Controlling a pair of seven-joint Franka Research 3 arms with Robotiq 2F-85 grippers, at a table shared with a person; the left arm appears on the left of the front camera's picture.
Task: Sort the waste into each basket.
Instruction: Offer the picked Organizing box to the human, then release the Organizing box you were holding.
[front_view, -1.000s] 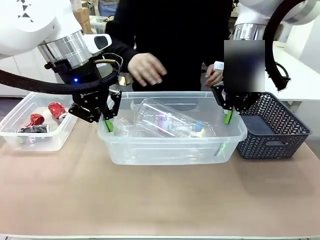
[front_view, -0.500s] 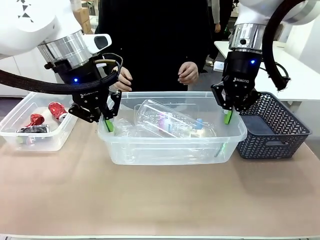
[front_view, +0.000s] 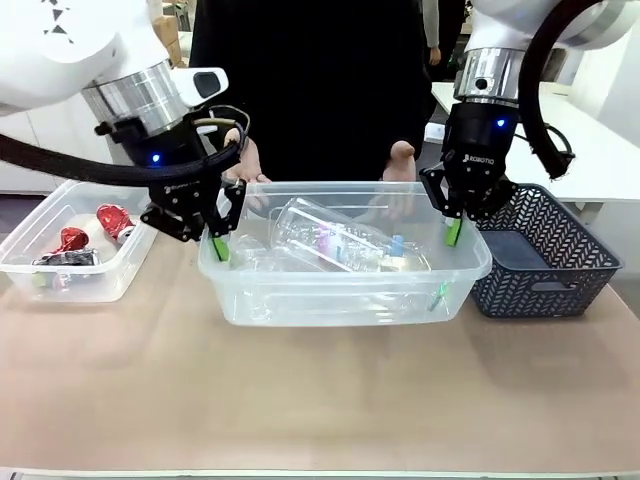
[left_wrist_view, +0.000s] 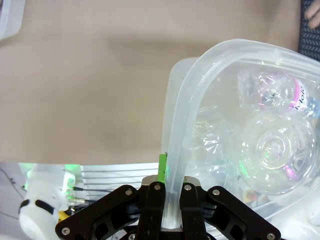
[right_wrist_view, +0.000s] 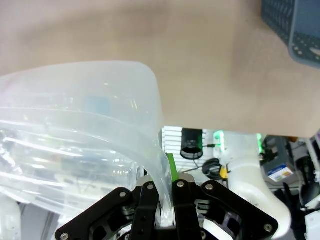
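**Clear plastic tub pinched at both ends**

Crushed red cans (front_view: 112, 219) and one dark one (front_view: 66, 258) at far left, lying in the small tub (front_view: 30, 272) by the table's left edge. Just right of it, the left gripper (front_view: 219, 240), clamped on the left rim of the big tub (front_view: 345, 296); in the left wrist view (left_wrist_view: 168, 210) the rolled rim runs straight between the two fingers, green pad pressed to its outer side. Inside the big tub, mid-table, a heap of clear bottles (front_view: 335, 245) (left_wrist_view: 272, 150) with pink and blue labels, lying on their sides; seen end-on from the left wrist.

Behind the far rim, the person's two hands: one (front_view: 243, 165) near the left gripper, the other (front_view: 400, 170) resting against or just over the far wall, cannot tell which.

At the right end, the right gripper (front_view: 454, 228), likewise closed on the rim; right wrist view (right_wrist_view: 161, 200) shows the thin wall nipped between the fingers. Farther right, a dark lattice basket (front_view: 545, 260), beside the big tub, apparently empty.

Probably light: thin walls, empty bottles. Likely springy too; the rim already looks bowed in both wrist views, so uneven lifting could twist it or let the smooth plastic slip. Best hold seems the rolled rim at the two short ends, as now.
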